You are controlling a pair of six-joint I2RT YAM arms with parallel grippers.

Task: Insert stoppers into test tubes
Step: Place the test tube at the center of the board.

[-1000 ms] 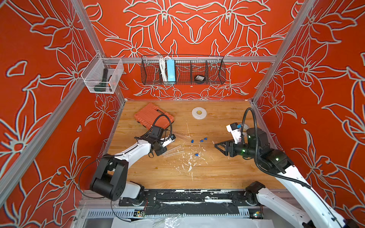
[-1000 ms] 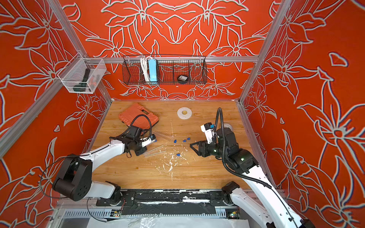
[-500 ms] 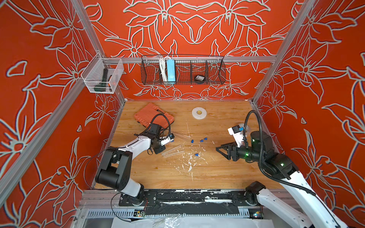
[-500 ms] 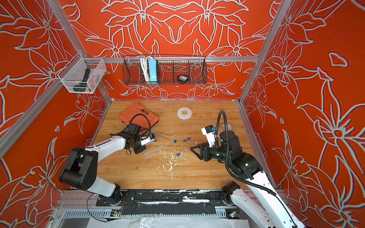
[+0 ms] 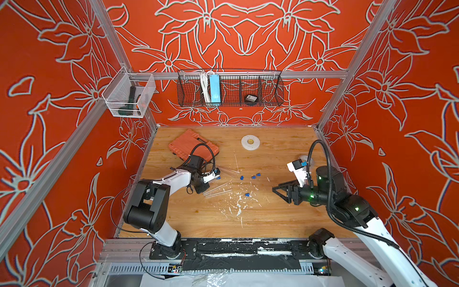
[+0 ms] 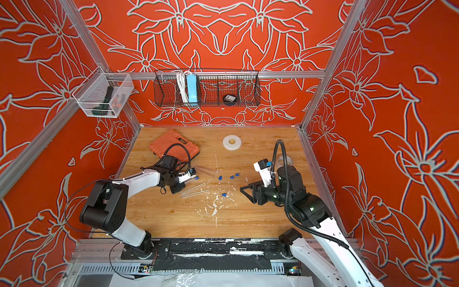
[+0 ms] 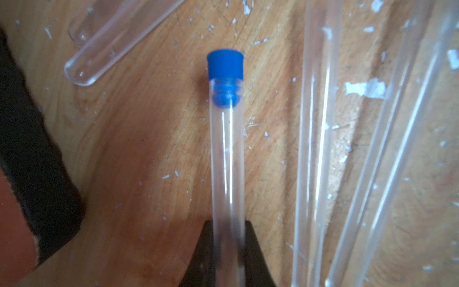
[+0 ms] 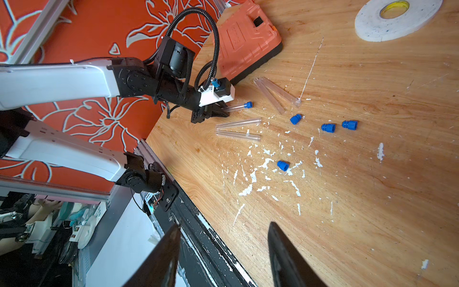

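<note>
One stopper (image 7: 225, 65) sits in the mouth of a test tube (image 7: 227, 161). Only the left wrist view shows its ribbed part inside the glass; in both top views it is just a blue dot. The right wrist view alone allows a good count. It shows five tubes in all: the plugged one, two parallel tubes (image 8: 238, 122) just beside it, and two angled tubes (image 8: 269, 97) near, meeting at one end. Four loose stoppers (image 8: 328, 127) lie on the wooden table (image 8: 372, 198), apart from the tubes. The left gripper (image 7: 228, 223) pinches the plugged tube on its shaft, and the stopper end points away from the jaws. The right gripper (image 8: 224, 225) stands spread, with nothing between its fingers, well apart from the tubes.
</note>
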